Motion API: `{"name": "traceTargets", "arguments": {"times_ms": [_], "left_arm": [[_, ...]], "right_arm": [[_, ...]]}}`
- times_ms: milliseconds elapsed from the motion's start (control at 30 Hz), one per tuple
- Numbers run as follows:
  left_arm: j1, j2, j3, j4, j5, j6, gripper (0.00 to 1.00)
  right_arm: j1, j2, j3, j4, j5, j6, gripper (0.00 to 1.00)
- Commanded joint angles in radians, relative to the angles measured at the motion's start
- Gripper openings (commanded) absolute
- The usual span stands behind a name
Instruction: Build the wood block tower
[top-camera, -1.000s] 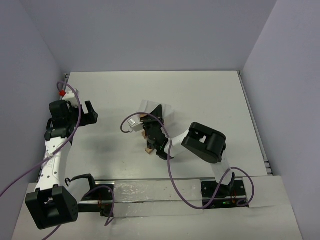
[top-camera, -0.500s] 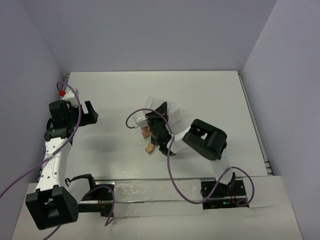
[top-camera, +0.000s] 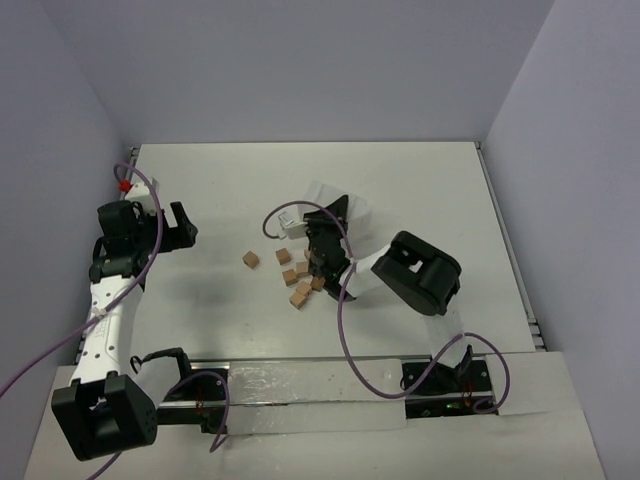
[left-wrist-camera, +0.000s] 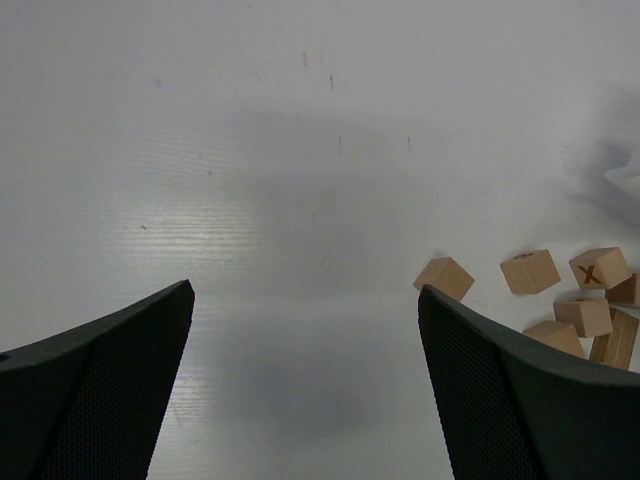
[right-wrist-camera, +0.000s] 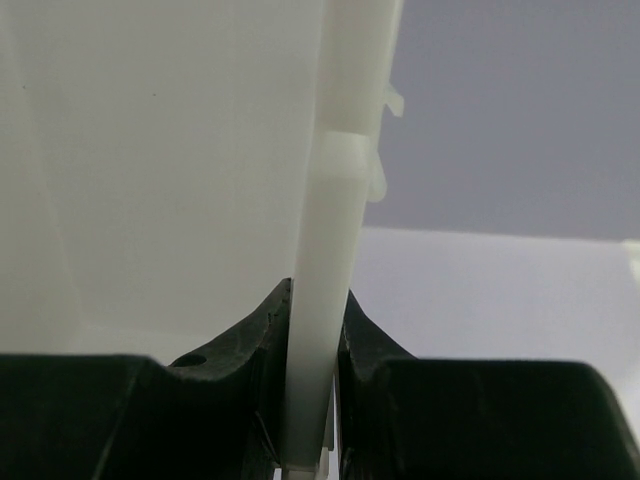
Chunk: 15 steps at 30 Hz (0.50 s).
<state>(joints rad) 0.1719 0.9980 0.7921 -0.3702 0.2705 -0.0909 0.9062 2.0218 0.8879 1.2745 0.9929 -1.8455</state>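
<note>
At the near edge of the bench (top-camera: 420, 180) the two arms are bolted side by side. The left arm runs up the left edge, and the left hand (top-camera: 186, 226) sits over the bench about midway between the near and far edges. Its fingers are spread wide apart with nothing between them. In the left wrist view only bare bench surface shows between the two dark fingers (left-wrist-camera: 110, 380).

The wood blocks (top-camera: 298, 300) lie loose and scattered on the bench near its middle, slightly toward the near edge. About seven can be counted from above. Most form a small huddle, some touching or just beside one another. One lone block (top-camera: 251, 259) lies apart on the side toward the left edge. The left wrist view shows the same group off to the right of that hand. One of these blocks carries a dark X on its upper face (left-wrist-camera: 600, 267), and another at the picture's right edge appears tilted.

Just beyond the huddle, the right hand (right-wrist-camera: 314, 305) is clamped on the thin wall of the white translucent bin (top-camera: 358, 215). Its two fingers pinch that wall from either side. The bin is held over the middle of the bench, on the far side of the blocks.
</note>
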Motion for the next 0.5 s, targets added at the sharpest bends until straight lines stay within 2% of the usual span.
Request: {"name": "traceTargets", "arguments": {"times_ms": [0,33,67,100,167,200,267,467], "left_arm": [[0.006,-0.021,0.013,0.032,0.038,0.017,0.99],[0.005,-0.018,0.013,0.028,0.044,0.017,0.99],[0.005,-0.018,0.012,0.028,0.044,0.019,0.99],[0.005,-0.018,0.011,0.028,0.048,0.021,0.99],[0.005,-0.024,0.007,0.030,0.050,0.026,0.99],[0.006,-0.025,0.006,0.030,0.056,0.027,0.99],[0.005,-0.024,0.006,0.028,0.072,0.034,0.99],[0.005,-0.019,0.008,0.018,0.105,0.047,0.99]], "right_arm": [[-0.078,-0.173,-0.022,0.108,0.069,0.211,0.00],[-0.103,-0.247,-0.030,-0.137,0.084,0.370,0.00],[-0.115,-0.291,-0.023,-0.276,0.089,0.468,0.00],[-0.117,-0.333,-0.019,-0.305,0.084,0.597,0.00],[-0.185,-0.450,0.123,-1.068,-0.041,1.107,0.00],[-0.222,-0.467,0.191,-1.286,-0.097,1.252,0.00],[-0.270,-0.480,0.267,-1.490,-0.238,1.360,0.00],[-0.521,-0.479,0.352,-1.701,-0.539,1.426,0.00]]}}
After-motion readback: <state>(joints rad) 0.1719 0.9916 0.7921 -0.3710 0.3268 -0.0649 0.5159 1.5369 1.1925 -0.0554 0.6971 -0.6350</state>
